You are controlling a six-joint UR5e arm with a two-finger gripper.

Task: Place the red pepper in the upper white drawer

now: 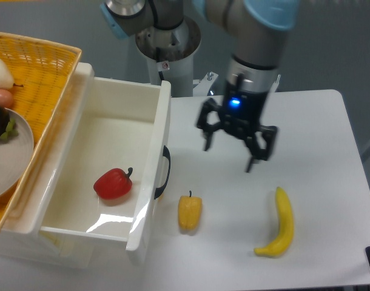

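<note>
The tool is hanging empty over the middle of the desk, its two fingers spread wide apart and pointing down, nothing sitting between them. It is carrying no load because the red pepper is lying inside the upper white drawer, on the drawer floor near the front panel, stem pointing up toward the dark handle. Judging from that, the placing step looks done and the open fingers suit a tool that has nothing left to hold.

The arm is reaching in from the far edge of the desk, its wrist turned roughly vertical, a blue light glowing on the wrist housing, with the base column standing behind at the far edge.

Outward from there, the yellow pepper is standing on the desk just beside the drawer front, toward the near edge, and the banana is lying near the near right corner. The yellow woven basket is resting over the drawer's left side.
</note>
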